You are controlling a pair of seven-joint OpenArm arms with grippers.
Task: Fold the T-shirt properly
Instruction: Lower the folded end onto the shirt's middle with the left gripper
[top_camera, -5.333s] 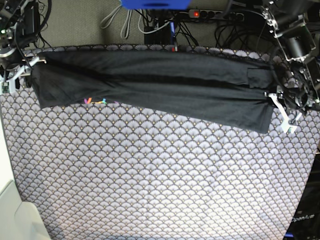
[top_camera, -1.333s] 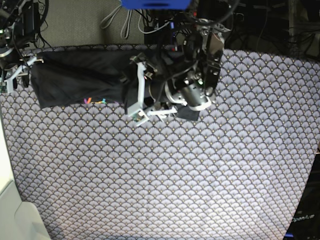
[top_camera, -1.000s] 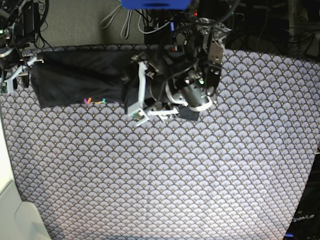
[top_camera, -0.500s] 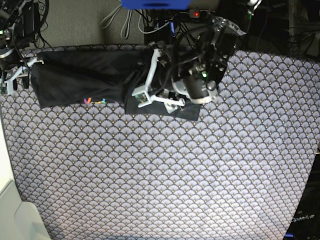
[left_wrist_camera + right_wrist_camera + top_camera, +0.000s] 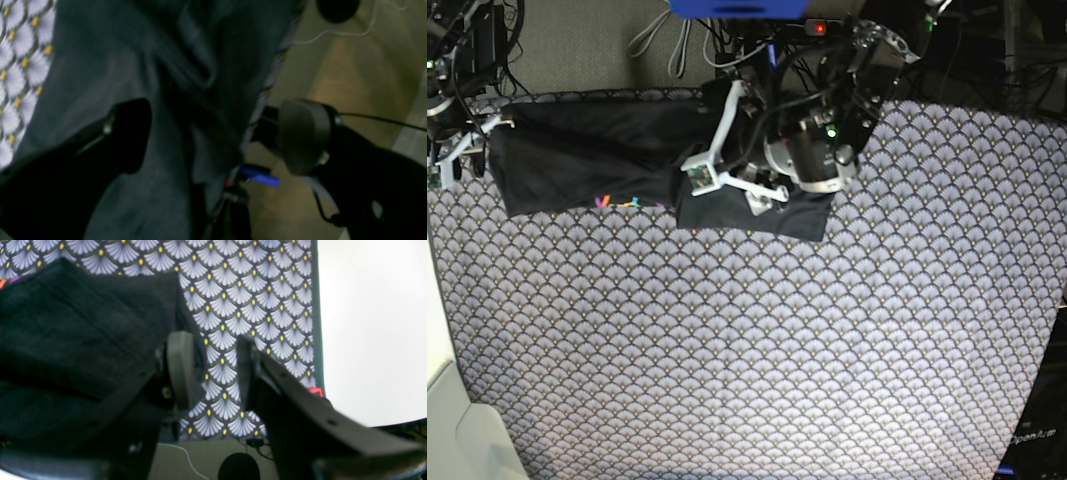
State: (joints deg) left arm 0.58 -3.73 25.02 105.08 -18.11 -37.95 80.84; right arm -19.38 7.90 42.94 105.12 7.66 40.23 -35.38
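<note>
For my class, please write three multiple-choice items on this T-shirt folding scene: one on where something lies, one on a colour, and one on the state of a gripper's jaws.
1. Where on the tablecloth does the T-shirt lie in the base view?
A. Along the far edge
B. In the middle
C. At the near edge

2. What colour is the T-shirt?
A. White
B. Dark charcoal grey
C. Red

3. How do the jaws of the left gripper stand?
A. Shut on the shirt
B. Wide apart above the shirt, holding nothing
C. Shut on the tablecloth

Answers:
1 A: the shirt stretches along the top of the cloth, while the middle and near parts show only the scallop pattern.
2 B: the fabric is dark grey in every view.
3 B: the left wrist view shows the two fingers far apart with cloth below them, none pinched.
</note>
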